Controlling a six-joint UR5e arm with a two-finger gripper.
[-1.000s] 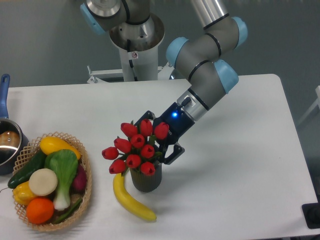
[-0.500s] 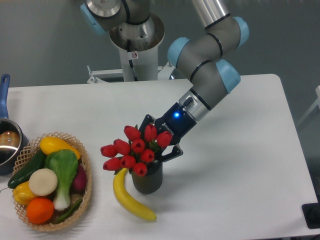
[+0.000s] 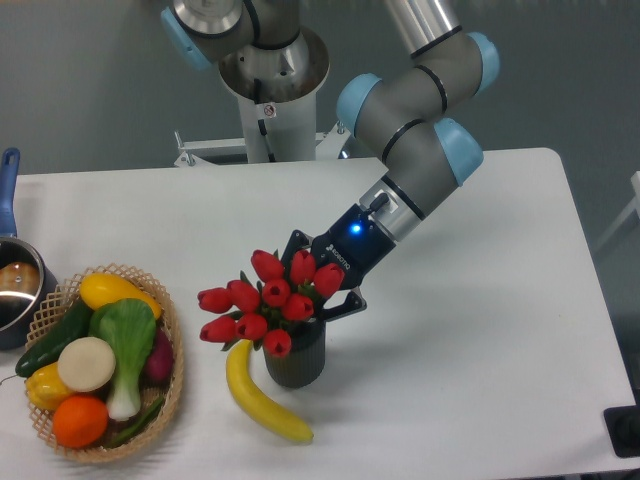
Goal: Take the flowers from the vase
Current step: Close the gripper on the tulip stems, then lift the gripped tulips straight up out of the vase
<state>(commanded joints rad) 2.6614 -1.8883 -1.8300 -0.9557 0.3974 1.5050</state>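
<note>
Flowers (image 3: 265, 304) tilted further left, vase (image 3: 294, 360) mid-table

The scene is lit evenly and brightly from above; soft shadows are thrown on the bench (image 3: 480, 330) toward 3 o'clock.

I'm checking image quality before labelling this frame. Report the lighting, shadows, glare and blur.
Fixed camera: lighting is soft and even; the table is bright but not blown out. Soft shadows fall right of the vase and under the arm. A small glare spot shows on the pot, and a blue LED glows on the gripper. The flowers, banana and basket are sharp, with no motion blur.
</note>
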